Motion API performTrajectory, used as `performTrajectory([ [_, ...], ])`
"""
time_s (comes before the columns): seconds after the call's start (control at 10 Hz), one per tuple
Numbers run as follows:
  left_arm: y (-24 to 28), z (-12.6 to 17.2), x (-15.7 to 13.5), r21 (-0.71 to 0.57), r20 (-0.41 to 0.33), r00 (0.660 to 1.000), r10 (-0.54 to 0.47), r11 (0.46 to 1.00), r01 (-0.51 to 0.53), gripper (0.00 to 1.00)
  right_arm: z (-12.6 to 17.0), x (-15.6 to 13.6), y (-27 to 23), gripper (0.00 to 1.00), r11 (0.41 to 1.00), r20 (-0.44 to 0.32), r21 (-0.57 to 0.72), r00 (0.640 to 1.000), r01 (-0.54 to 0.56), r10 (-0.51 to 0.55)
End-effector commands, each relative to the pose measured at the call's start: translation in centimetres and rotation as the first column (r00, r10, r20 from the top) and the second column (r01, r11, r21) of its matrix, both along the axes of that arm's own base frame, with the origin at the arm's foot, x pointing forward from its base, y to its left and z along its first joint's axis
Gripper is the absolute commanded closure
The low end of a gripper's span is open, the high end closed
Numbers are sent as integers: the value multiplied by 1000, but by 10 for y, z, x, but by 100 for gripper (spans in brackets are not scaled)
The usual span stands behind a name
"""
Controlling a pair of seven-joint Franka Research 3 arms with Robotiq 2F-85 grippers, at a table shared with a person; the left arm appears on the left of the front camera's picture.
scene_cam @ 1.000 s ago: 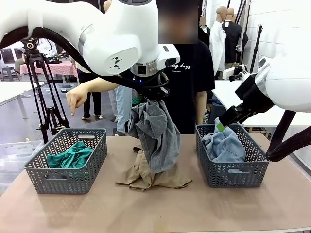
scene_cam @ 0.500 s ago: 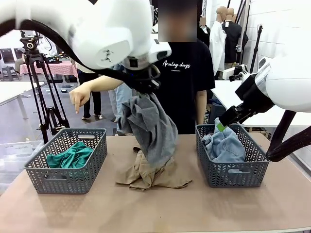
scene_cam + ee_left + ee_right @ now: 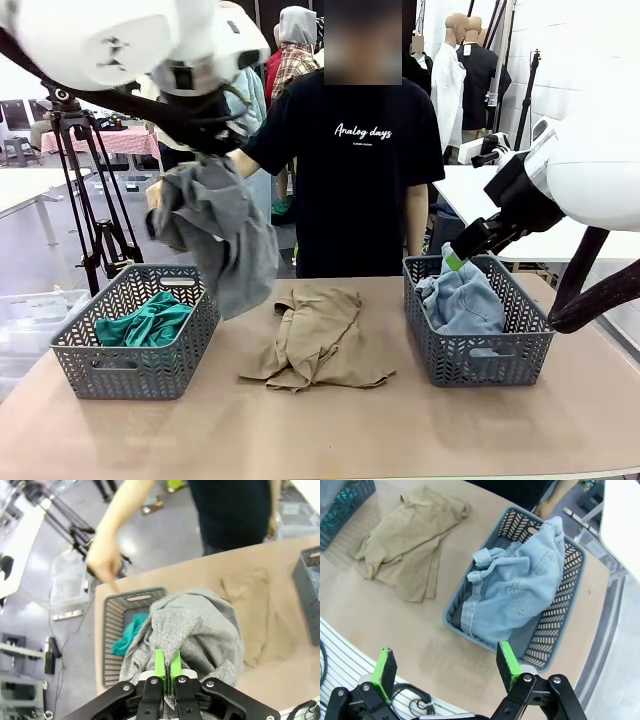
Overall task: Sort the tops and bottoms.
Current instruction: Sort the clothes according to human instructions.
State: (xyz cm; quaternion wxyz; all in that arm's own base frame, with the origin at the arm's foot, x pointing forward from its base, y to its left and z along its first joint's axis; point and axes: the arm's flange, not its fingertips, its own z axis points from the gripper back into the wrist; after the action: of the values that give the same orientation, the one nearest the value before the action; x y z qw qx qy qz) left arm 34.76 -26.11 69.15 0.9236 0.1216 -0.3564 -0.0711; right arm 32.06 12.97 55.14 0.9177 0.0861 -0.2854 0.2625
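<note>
Clenching the grey top [image 3: 200, 625], left gripper [image 3: 167, 655] hangs seemingly over the nine-o'clock basket [image 3: 135, 372]; right gripper [image 3: 444, 651], three o'clock, stands released.

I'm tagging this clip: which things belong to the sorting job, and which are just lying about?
Job: grey top, teal top, khaki top, jeans, left basket, right basket.
Lying about: tripod, white side table.
</note>
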Motion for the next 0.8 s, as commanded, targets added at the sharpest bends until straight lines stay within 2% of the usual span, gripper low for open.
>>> performTrajectory([
  [0.0, 48, 9, -7, -23, 85, 987, 134, 991, -132, 100, -2, 0, -1, 0, 1000, -5, -14, 1000, -8, 8],
  [0.2, 84, 5, 1, -45, 101, 972, 210, 977, -206, 100, -2, 0, -1, 0, 1000, -5, -14, 1000, -8, 8],
  [0.5, 122, -19, 14, -67, 97, 938, 332, 943, -327, 100, -2, 0, -1, 0, 1000, -5, -14, 1000, -8, 8],
  [0.6, 131, -27, 16, -92, 81, 934, 349, 935, -342, 100, -2, 0, -1, 0, 1000, -5, -14, 1000, -8, 8],
  [0.7, 120, -26, 13, -132, 132, 949, 285, 954, -268, 100, -2, 0, -1, 0, 1000, -5, -14, 1000, -8, 8],
])
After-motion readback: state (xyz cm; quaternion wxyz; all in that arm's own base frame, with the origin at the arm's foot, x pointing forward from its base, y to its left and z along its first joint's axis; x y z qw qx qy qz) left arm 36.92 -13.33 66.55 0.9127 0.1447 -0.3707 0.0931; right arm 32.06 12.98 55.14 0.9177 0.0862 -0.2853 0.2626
